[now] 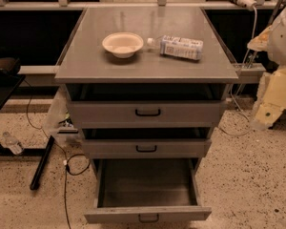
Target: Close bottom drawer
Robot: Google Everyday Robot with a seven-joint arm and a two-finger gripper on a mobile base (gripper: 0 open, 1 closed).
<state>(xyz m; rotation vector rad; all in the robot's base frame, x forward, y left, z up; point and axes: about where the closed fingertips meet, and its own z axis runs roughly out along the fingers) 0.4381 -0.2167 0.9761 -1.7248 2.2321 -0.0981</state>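
Observation:
The bottom drawer [148, 213] of the grey metal cabinet is pulled far out toward me. Its deep grey tray [148, 182] looks empty, and its small black handle [148, 218] sits at the frame's lower edge. The middle drawer [147, 148] and the top drawer [148, 112] stand slightly out from the cabinet. My gripper [270, 101] is on the pale arm at the right edge, higher than the cabinet top. It is well to the right of the cabinet and touches nothing.
On the cabinet top [86, 66] sit a white bowl [123, 44] and a plastic bottle [178, 47] lying on its side. Cables [66, 166] and a black bar [42, 163] lie on the speckled floor to the left. A dark shelf [2, 80] juts in at the left.

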